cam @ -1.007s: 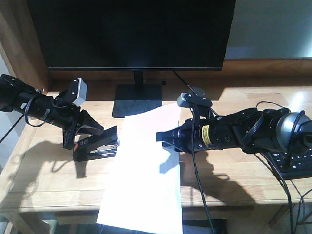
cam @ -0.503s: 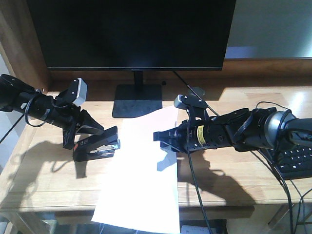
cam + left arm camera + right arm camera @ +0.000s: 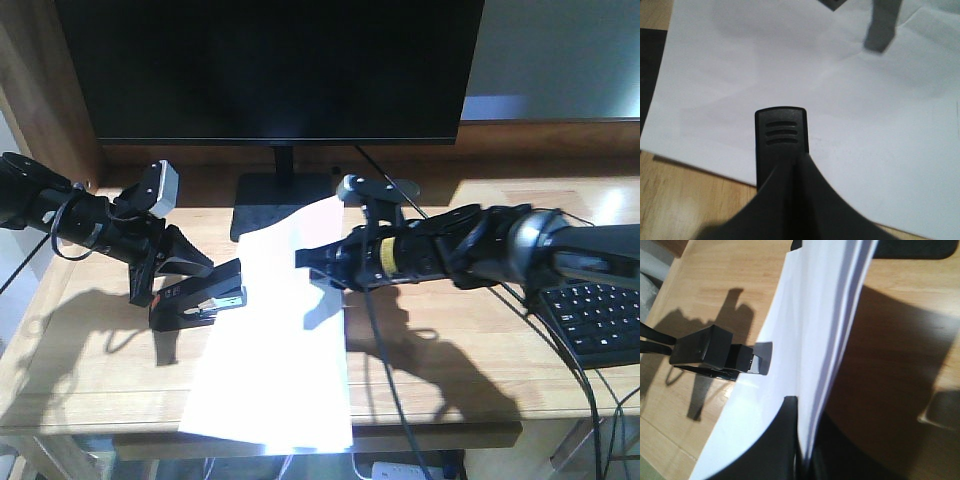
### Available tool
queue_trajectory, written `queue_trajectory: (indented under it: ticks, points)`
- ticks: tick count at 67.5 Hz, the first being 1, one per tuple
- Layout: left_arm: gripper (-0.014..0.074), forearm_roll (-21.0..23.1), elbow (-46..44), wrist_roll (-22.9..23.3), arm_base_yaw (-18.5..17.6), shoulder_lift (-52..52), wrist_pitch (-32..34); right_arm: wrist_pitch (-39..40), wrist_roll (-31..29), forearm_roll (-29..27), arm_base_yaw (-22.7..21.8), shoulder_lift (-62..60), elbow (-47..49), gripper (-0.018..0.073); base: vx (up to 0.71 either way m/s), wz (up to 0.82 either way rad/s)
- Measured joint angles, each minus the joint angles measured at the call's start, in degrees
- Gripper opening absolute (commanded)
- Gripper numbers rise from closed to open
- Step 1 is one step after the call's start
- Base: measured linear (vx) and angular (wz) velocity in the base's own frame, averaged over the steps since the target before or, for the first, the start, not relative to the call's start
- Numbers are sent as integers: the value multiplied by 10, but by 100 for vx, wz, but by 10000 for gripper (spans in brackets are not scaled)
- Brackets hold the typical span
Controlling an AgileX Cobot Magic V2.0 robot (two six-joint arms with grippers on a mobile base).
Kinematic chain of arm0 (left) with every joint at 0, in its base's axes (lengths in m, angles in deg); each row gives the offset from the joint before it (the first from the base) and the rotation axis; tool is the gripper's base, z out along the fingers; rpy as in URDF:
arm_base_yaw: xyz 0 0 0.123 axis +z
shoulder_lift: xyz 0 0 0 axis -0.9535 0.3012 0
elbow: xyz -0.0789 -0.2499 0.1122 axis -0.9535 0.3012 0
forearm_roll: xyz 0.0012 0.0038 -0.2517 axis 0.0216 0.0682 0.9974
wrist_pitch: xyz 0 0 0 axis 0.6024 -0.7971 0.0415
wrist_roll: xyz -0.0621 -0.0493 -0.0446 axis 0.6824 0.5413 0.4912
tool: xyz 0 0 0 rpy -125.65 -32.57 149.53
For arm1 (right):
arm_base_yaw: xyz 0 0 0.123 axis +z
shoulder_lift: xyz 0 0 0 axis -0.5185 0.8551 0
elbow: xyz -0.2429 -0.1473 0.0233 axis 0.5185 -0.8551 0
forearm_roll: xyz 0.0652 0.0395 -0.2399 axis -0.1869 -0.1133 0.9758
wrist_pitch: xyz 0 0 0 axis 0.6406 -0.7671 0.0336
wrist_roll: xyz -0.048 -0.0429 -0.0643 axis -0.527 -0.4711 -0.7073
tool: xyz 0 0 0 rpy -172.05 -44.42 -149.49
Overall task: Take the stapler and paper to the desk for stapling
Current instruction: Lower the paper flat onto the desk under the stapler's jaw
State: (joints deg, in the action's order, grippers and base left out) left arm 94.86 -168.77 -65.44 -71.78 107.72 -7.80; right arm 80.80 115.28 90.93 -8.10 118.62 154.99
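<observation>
The black stapler (image 3: 203,297) lies tilted over the left part of the light-wood desk (image 3: 90,365), and my left gripper (image 3: 180,285) is shut on it. From the left wrist its ribbed black end (image 3: 781,137) pokes over the white paper (image 3: 840,85). My right gripper (image 3: 312,262) is shut on the right edge of the paper (image 3: 285,350), holding that edge lifted. The sheet's left edge reaches the stapler's front end (image 3: 747,359). In the right wrist view the paper (image 3: 805,335) runs up between the closed fingers (image 3: 785,440).
A large black monitor (image 3: 270,65) on a stand (image 3: 282,205) fills the back. A black keyboard (image 3: 600,320) lies at the right edge, with cables (image 3: 400,400) trailing over the front. The paper's near end overhangs the desk's front edge (image 3: 450,435).
My right gripper has carried the paper leftward, so its left edge now meets the stapler. The left gripper and stapler have barely moved.
</observation>
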Motion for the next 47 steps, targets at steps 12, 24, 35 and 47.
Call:
queue_trajectory:
  ticks: [12, 24, 35, 47]
  points:
    - [-8, 0, 0, 0, 0, 0, 0, 2, 0, -1, 7, 33, 37, 25, 0, 0]
    - [-8, 0, 0, 0, 0, 0, 0, -6, 1, -5, 7, 50, 57, 136, 0, 0]
    - [-8, 0, 0, 0, 0, 0, 0, -19, 1, -6, 7, 56, 58, 343, 0, 0]
    - [-8, 0, 0, 0, 0, 0, 0, -46, 0, 3, 7, 56, 58, 593, 0, 0]
